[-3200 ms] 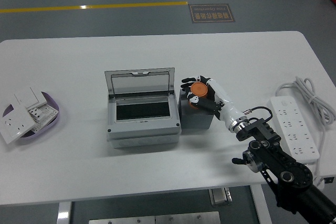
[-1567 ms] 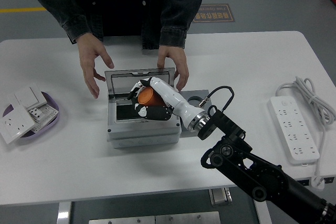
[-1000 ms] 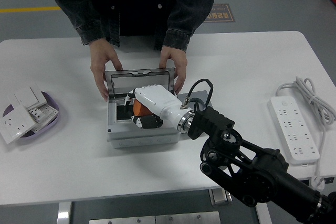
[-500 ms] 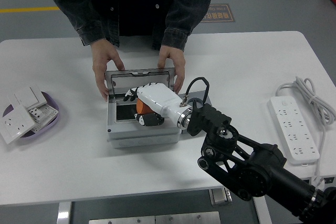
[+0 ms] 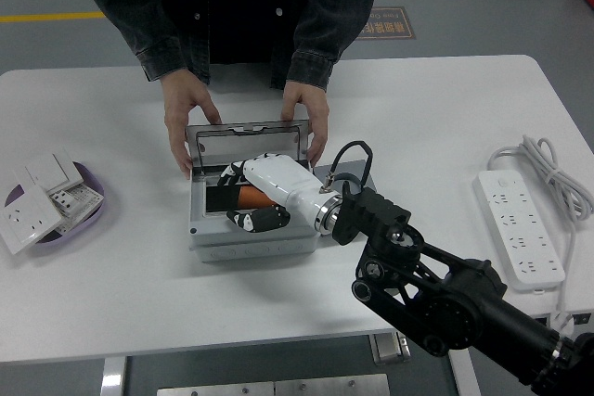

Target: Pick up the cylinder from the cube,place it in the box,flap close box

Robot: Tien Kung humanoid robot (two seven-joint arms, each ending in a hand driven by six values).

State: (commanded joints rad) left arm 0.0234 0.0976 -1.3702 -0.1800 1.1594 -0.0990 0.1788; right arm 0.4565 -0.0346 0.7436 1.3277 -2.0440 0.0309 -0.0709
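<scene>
The grey box (image 5: 251,240) stands open at the table's middle, its lid (image 5: 246,140) upright. The orange cylinder (image 5: 249,197) lies on its side inside the box. My right hand (image 5: 243,196), white, reaches into the box from the right; its fingers (image 5: 236,172) are spread above and below the cylinder with small gaps, holding nothing. The dark cube (image 5: 348,167) sits right of the box, mostly hidden behind my wrist and its black cable. A person at the far side rests one hand (image 5: 186,118) at the lid's left edge and the other hand (image 5: 311,116) at its right edge.
A purple tray (image 5: 93,215) with white wall sockets sits at the left edge. A white power strip (image 5: 520,229) with its coiled cord (image 5: 549,166) lies at the right. My black right arm (image 5: 436,294) crosses the near right of the table.
My hand carried the cylinder from the cube into the box. In the last half second the fingers spread and the cylinder dropped onto its side. The person's hands came to the lid.
</scene>
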